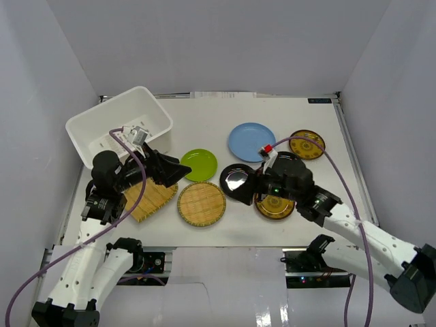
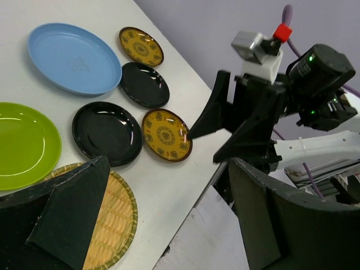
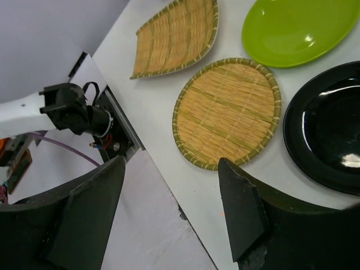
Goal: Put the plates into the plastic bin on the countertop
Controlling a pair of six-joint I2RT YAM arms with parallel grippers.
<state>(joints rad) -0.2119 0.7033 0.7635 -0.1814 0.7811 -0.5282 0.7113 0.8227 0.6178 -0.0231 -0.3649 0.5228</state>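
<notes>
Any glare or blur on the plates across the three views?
Top external: bright glare on the black plate. Left wrist: soft sheen on the same plate, nothing blurred. Right wrist: small hot spot on it, streak on the green plate.

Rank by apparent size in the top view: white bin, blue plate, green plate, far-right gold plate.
1. white bin
2. blue plate
3. green plate and gold plate: nearly alike. Green looks perhaps slightly wider, but too close to rank.

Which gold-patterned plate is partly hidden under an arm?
The near gold plate, half covered by the right arm; the far gold plate, crossed only by the purple cable, lies beside the blue plate.
</notes>
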